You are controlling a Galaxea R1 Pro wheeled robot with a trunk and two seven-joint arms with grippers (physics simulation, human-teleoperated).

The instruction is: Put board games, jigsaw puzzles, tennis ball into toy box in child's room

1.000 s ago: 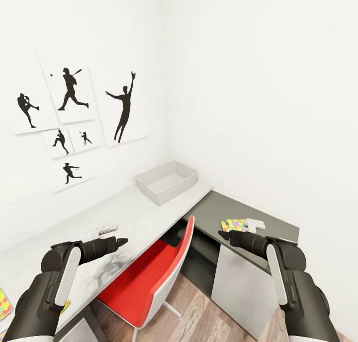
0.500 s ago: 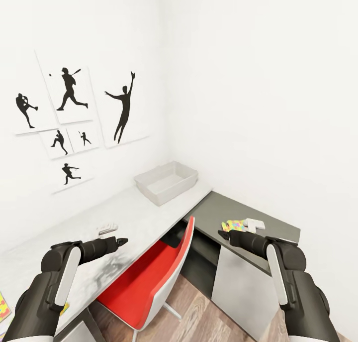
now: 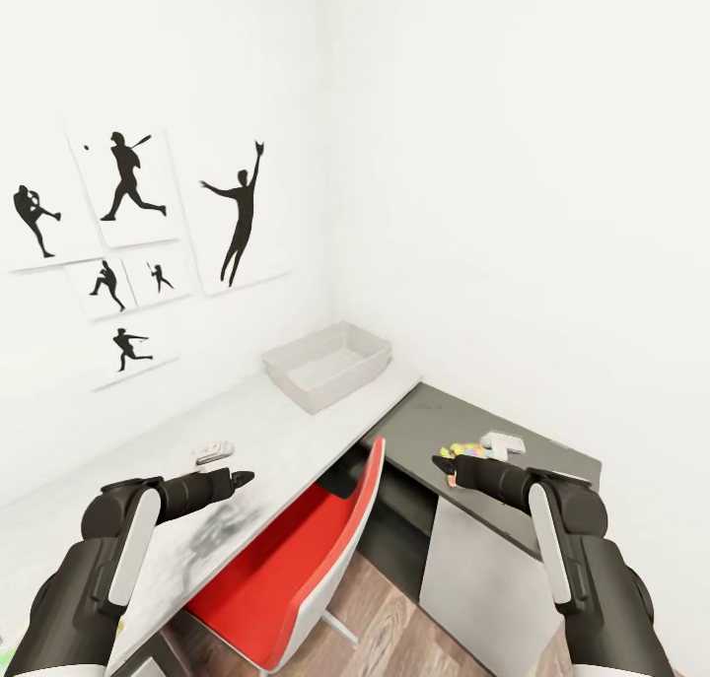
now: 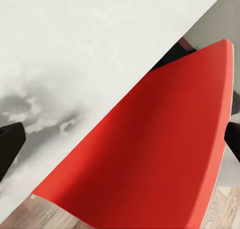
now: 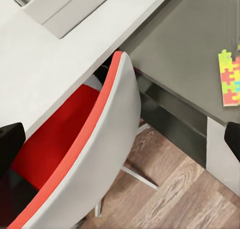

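Observation:
The light-grey toy box stands with nothing in it at the far end of the pale table, near the room's corner; its edge also appears in the right wrist view. One jigsaw puzzle lies on the dark grey lower desk section, partly behind my right gripper; its coloured pieces show clearly. My left gripper hovers over the table's front edge. Both grippers are open and hold nothing, with their fingertips wide apart.
A red chair with a white shell is tucked under the table between my arms. The two small white shapes at my wrists are parts of my own arms. Black silhouette pictures hang on the left wall. The floor is wood plank.
The whole view has shifted: pictures and table slid slightly left, and the coloured item at the bottom left edge left the frame. My arms keep the same pose.

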